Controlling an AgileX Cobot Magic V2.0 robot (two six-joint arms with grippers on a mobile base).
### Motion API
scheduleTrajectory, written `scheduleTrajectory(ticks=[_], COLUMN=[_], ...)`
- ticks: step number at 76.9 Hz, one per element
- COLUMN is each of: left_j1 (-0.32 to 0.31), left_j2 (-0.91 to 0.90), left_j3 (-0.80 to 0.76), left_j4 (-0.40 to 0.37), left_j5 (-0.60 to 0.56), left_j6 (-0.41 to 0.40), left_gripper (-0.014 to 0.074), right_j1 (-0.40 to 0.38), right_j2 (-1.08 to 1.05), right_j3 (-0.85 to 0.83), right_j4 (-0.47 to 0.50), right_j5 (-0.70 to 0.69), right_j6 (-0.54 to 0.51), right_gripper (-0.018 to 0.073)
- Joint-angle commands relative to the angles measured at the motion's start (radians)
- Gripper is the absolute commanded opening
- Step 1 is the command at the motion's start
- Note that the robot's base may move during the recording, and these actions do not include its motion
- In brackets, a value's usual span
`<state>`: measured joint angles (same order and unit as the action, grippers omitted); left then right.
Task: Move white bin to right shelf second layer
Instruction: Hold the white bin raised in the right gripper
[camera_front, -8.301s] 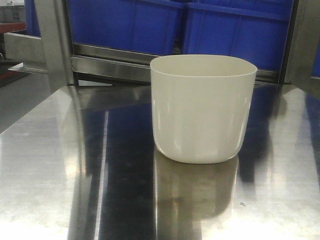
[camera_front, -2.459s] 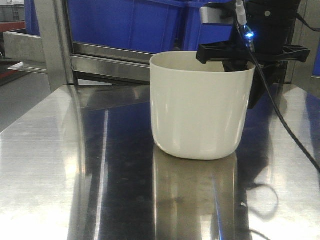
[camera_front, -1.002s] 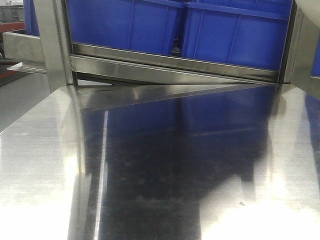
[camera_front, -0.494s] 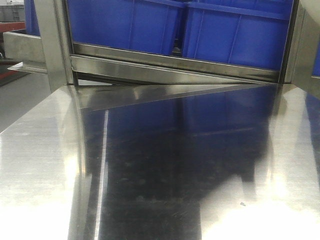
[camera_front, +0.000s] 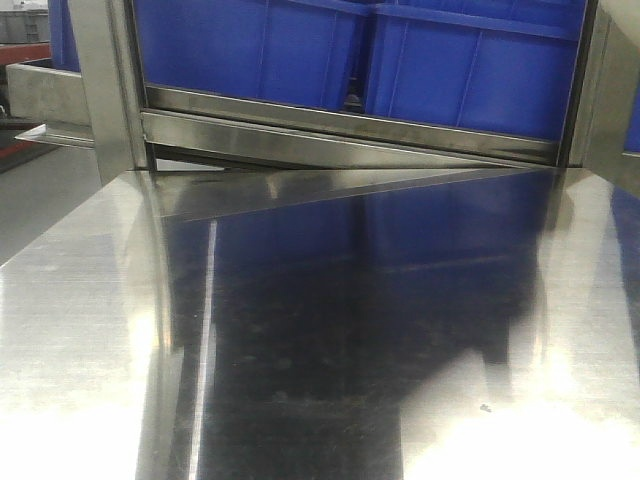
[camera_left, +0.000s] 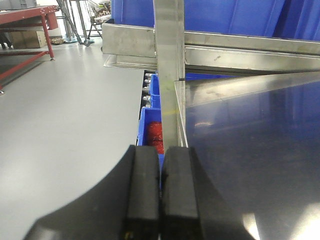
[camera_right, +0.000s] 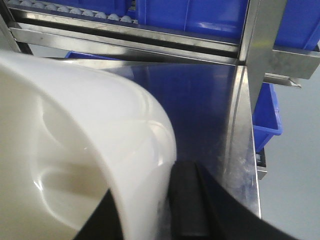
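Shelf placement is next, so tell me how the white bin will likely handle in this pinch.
The white bin looks glossy and smooth, so it may slip in the right gripper, which pinches just one wall. That wall shows no buckling, so it is probably fairly stiff. Thin plastic suggests it is light.

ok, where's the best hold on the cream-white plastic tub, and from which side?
Pinch the rim wall of the cream-white plastic tub, coming in over its open mouth, one finger inside and one outside. The wall is thin and smooth, and the body looks too wide to span. The right claw grips it that way now.
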<state>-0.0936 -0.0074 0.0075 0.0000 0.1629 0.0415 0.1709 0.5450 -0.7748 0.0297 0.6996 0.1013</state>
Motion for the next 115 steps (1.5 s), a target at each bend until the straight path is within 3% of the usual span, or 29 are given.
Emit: scheduleTrajectory(ticks=[1, 115], left_j1=[-0.005, -0.005], left_j2=[-0.014, -0.014], left_j3=[0.037, 0.037], left_j4=[0.000, 0.000], left_j5=[-0.085, -0.085], left_j6=[-0.003, -0.003], left_gripper=[0.0085, 0.0085], right_j1=[-0.007, -0.007], right_j2=[0.000, 0.000], right_j3=[-0.029, -0.029], right_j4=[0.005, 0.005], right_j5=[-0.085, -0.084], right_j6=[-0.006, -0.006], right_gripper=[0.0056, 0.0056])
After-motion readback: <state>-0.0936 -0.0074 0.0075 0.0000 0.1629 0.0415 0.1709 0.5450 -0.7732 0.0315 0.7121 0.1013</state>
